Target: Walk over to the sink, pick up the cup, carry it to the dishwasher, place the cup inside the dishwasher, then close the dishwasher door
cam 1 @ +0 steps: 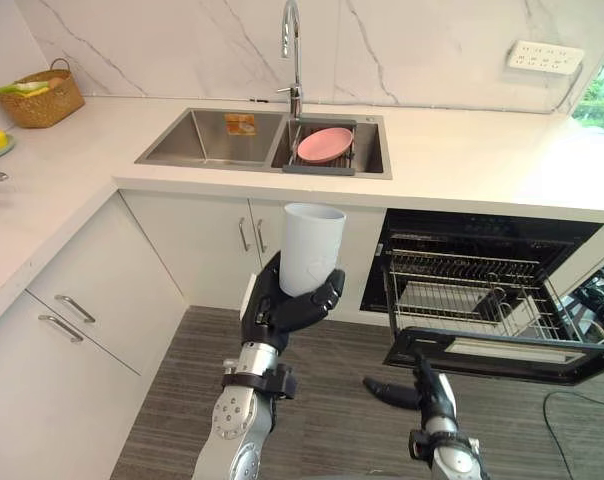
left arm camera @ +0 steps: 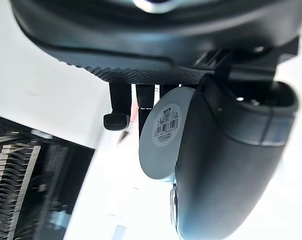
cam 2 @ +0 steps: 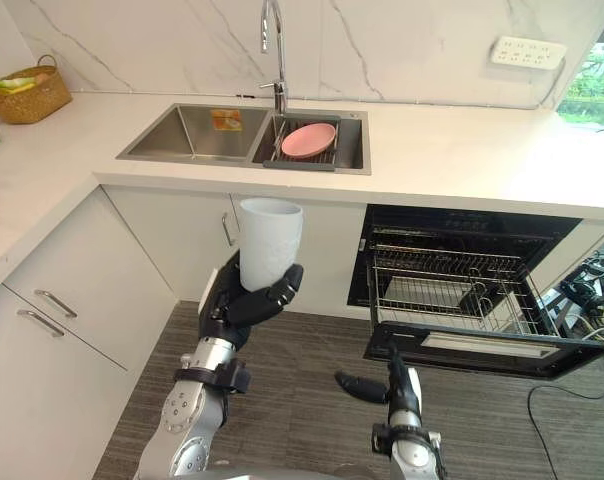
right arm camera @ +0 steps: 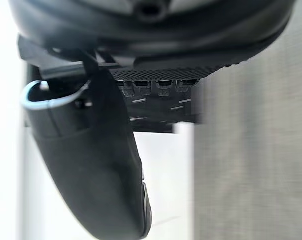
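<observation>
A tall white cup [cam 1: 312, 245] stands upright in my left hand [cam 1: 280, 308], whose fingers and thumb are curled round its lower half. It hangs in front of the white cabinet doors below the sink [cam 1: 212, 140]. The left wrist view shows the cup's base [left arm camera: 163, 132] with a barcode label, pinched between thumb and fingers. To the right, the dishwasher door [cam 1: 502, 355] lies folded down, and a wire rack [cam 1: 462, 290] is pulled out over it. My right hand [cam 1: 427, 392] is low beside the door's left corner, fingers straight and thumb spread, holding nothing.
A pink plate [cam 1: 325, 144] rests on a rack in the sink's right basin under the faucet [cam 1: 292, 50]. A wicker basket [cam 1: 40, 98] sits at the counter's far left corner. A white socket strip [cam 1: 545, 56] is on the marble wall. Grey wood floor lies before the cabinets.
</observation>
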Robot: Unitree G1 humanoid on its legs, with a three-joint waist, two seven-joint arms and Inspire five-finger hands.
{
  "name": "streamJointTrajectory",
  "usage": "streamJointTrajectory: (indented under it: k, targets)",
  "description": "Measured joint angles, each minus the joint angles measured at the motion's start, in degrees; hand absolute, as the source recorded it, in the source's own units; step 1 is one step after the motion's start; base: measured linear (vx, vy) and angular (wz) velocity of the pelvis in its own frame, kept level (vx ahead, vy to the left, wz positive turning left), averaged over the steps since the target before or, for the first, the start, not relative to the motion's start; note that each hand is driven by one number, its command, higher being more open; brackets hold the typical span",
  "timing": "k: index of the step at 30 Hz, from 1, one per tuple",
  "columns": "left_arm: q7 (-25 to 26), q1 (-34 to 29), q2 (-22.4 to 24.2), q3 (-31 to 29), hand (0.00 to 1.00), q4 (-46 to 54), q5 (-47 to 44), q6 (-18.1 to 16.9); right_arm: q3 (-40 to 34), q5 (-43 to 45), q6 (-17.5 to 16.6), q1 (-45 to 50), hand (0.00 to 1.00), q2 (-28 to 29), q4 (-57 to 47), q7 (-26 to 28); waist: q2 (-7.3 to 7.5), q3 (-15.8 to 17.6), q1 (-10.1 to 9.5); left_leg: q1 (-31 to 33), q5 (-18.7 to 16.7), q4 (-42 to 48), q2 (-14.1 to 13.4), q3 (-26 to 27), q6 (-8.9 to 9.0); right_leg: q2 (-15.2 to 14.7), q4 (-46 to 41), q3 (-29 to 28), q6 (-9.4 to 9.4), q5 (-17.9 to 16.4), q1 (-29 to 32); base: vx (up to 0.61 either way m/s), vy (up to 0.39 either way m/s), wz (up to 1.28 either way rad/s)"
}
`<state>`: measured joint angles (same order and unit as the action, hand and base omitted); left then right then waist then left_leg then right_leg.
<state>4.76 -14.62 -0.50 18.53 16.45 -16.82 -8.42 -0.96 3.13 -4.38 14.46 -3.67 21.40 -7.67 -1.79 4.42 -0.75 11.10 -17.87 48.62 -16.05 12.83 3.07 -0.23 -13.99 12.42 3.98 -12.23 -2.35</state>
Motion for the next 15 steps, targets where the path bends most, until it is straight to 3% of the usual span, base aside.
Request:
streamJointTrajectory:
  k: [1,3,4,5,7,9,11,13,14,15]
  targets:
    - [0.2,-0.2,-0.1,-0.5,0.00,-0.2,0.0,0.0,-0.1,0.0,0.0,0.0,1.00,0.4,0.0,-0.2,0.07,0.0,0.17,1.3,-0.3,-6.9,2.4,-2.3,-0.45,-0.9,-0.2,-0.8,-0.98,-0.7,-0.6,0.26,0.254,-0.47]
    - [0.3,-0.4,-0.2,-1.1,0.00,-0.8,0.0,0.0,-0.2,0.0,0.0,-0.1,1.00,0.2,-0.7,-0.9,0.09,0.1,0.12,2.4,1.0,-18.9,7.6,-7.7,0.52,-2.9,-1.6,-3.2,-3.13,-1.9,-0.3,0.23,0.277,-0.58]
    - [0.5,-0.6,-0.4,-1.6,0.00,-1.0,0.1,0.0,-0.4,0.0,0.0,-0.1,1.00,0.1,-1.2,-1.5,0.09,0.2,0.04,1.6,7.8,-24.3,9.9,-10.2,0.63,-3.9,-3.3,-5.8,-4.85,-3.3,0.1,0.31,0.366,-0.79]
    - [1.1,-0.9,-1.4,-2.1,0.00,-1.2,0.1,0.0,0.0,0.0,0.1,-0.1,1.00,0.5,-1.8,-1.6,0.87,-0.2,0.45,-0.3,9.5,-25.6,11.4,-8.5,-1.44,-5.1,-3.6,-8.1,-6.39,-3.5,0.0,0.32,0.365,-0.70]
    - [2.3,0.1,-2.0,-2.4,0.00,-1.2,0.1,-0.2,0.8,-0.1,0.0,-0.1,1.00,0.6,-5.4,-1.5,2.12,0.1,1.50,0.9,8.2,-23.4,12.4,-7.0,-3.37,-6.5,-2.0,-10.4,-7.44,-3.2,0.2,0.21,0.228,-0.36]
    - [2.6,0.1,-2.8,-2.2,0.00,-1.2,0.1,-0.2,1.4,-0.1,0.2,0.0,1.00,1.6,-7.0,-1.5,3.47,0.2,1.43,0.8,7.7,-23.0,13.1,-5.1,-4.06,-7.5,-1.0,-12.3,-8.48,-2.6,0.5,0.20,0.209,-0.47]
    - [2.6,-0.1,-3.4,-1.4,0.00,-1.2,0.8,0.0,1.8,-0.9,-0.1,1.0,1.00,2.1,-9.8,-0.8,3.57,0.3,1.67,-1.4,5.7,-24.4,13.6,-3.2,-5.01,-8.0,-3.0,-14.9,-9.21,-2.2,1.6,0.22,0.213,-0.60]
    - [2.6,-0.1,-4.0,0.0,0.00,-1.2,1.2,-0.1,3.1,-1.8,-0.1,0.7,1.00,2.2,-11.2,-0.3,3.88,0.4,1.67,-6.4,5.2,-28.6,14.1,0.3,-5.25,-8.9,-15.5,-15.3,-10.76,-1.7,6.8,0.13,0.139,-0.65]
    - [2.6,-0.1,-4.2,0.1,0.00,-1.2,1.2,-0.1,3.2,-2.1,-0.2,0.7,1.00,2.3,-11.3,-0.2,3.90,0.5,1.67,-7.1,5.2,-29.0,14.1,0.8,-5.30,-9.1,-16.8,-15.0,-10.96,-1.6,7.4,0.11,0.107,-0.70]
    - [2.6,-0.1,-5.2,0.6,0.00,-1.2,1.9,-0.1,4.3,-3.0,-0.4,0.4,1.00,2.5,-12.1,0.3,3.96,0.5,1.90,-10.4,5.0,-31.1,14.2,2.9,-5.72,-10.9,-22.9,-12.1,-11.82,-0.3,9.7,0.11,0.080,-0.71]
